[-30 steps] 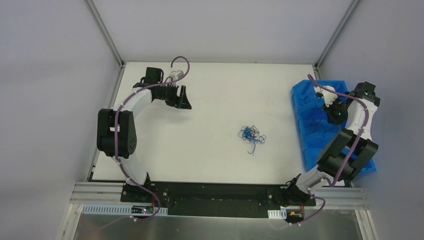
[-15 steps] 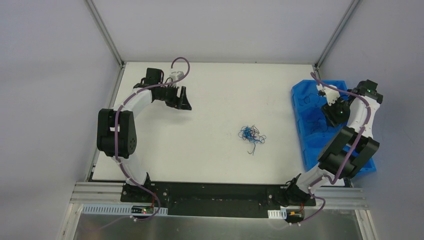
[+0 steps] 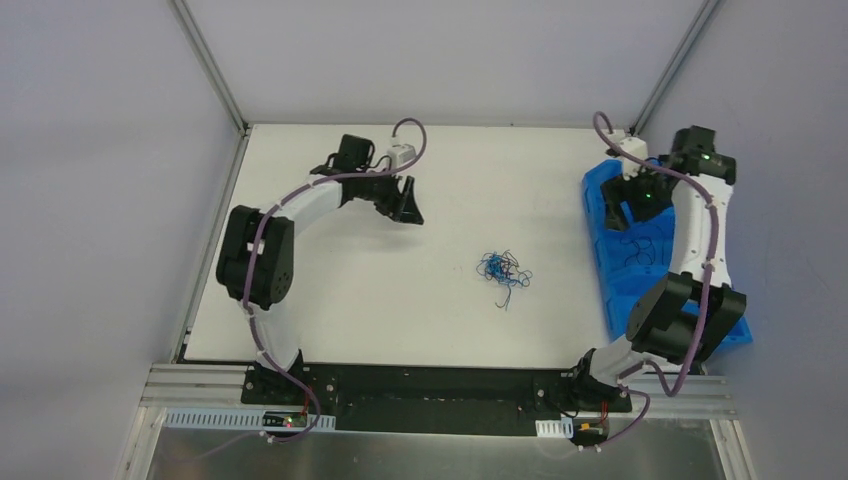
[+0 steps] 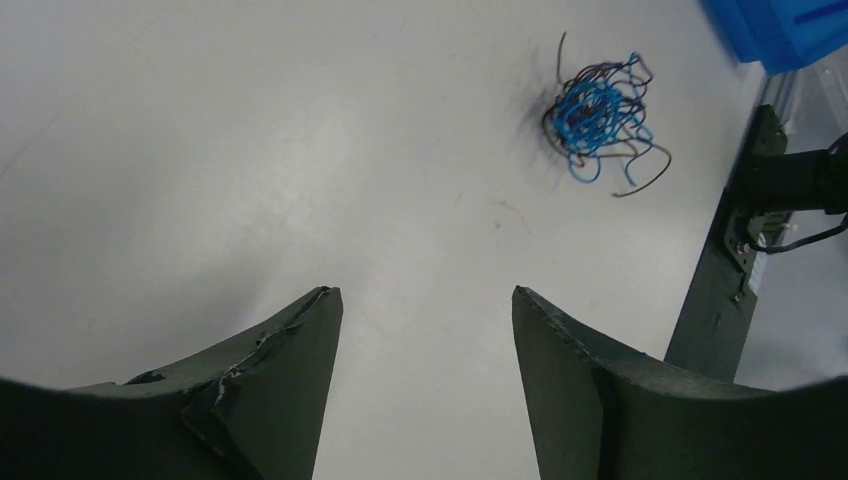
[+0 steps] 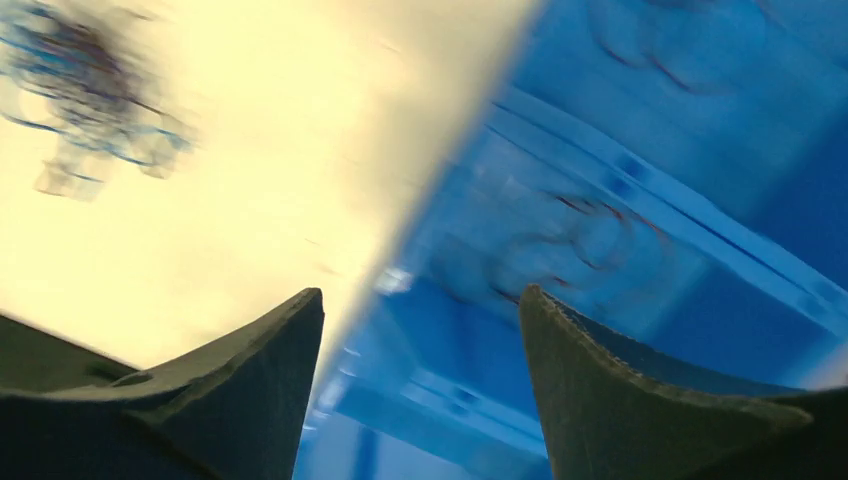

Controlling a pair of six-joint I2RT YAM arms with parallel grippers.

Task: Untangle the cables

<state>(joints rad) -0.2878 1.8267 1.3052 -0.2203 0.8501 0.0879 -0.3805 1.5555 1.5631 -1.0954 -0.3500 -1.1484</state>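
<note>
The cables (image 3: 503,270) are a small tangle of thin blue and dark wires lying right of the table's middle. They also show at the upper right of the left wrist view (image 4: 600,105) and, blurred, at the upper left of the right wrist view (image 5: 80,60). My left gripper (image 3: 408,205) (image 4: 425,292) hovers up and to the left of the tangle, open, with only bare table between its fingers. My right gripper (image 3: 615,212) (image 5: 420,290) is open and empty over the left edge of a blue tray (image 3: 600,262).
The blue tray (image 5: 700,250) has compartments and stands along the table's right edge; thin dark wire loops (image 5: 590,225) lie in them. The arms' black base plate (image 4: 735,250) runs along the near edge. A metal frame post stands at each far corner.
My left arm has swung right, closer to the tangle. My right gripper has opened and moved towards the far left part of the tray. The tangle has not moved.
</note>
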